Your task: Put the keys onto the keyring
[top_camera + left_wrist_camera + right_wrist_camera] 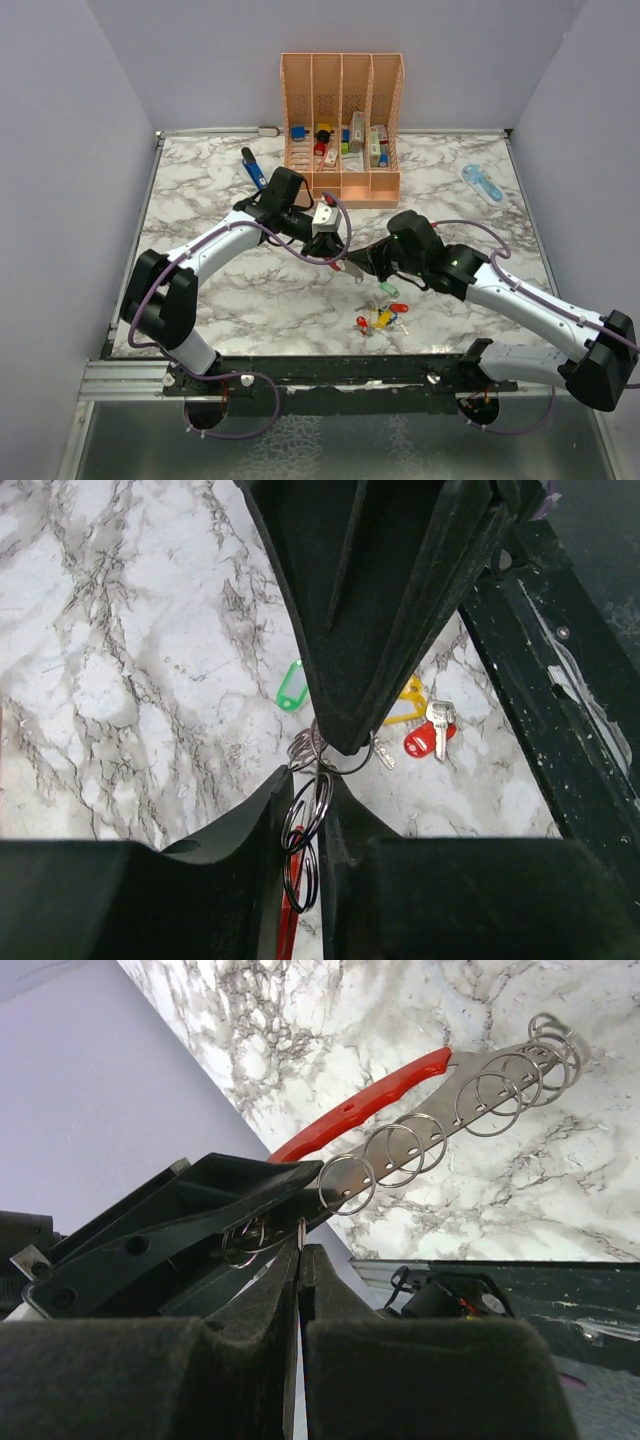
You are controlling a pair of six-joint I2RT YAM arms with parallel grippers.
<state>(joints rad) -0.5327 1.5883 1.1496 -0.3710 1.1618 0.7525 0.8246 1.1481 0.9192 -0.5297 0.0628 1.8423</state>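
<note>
The keyring point(360, 1105) hangs above the marble, its red side up and its silver bar point(470, 1085) threaded with several split rings. My right gripper point(300, 1245) is shut on a thin metal piece, at mid-table in the top view point(372, 268). My left gripper point(308, 780) meets it from the left point(345, 262). Its jaws are closed in on two dark split rings point(305, 830), with a red sliver below. The keys point(383, 315) lie in a loose bunch on the table under both grippers. A green tag point(291, 685), a yellow one point(408, 700) and a red key point(422, 740) show.
A peach organiser point(342, 120) with coloured blocky items stands at the back. A dark blue stick tool point(253, 168) lies to its left, a pale blue flat tool point(482, 183) at the back right. The dark front rail point(330, 370) runs close in front of the keys.
</note>
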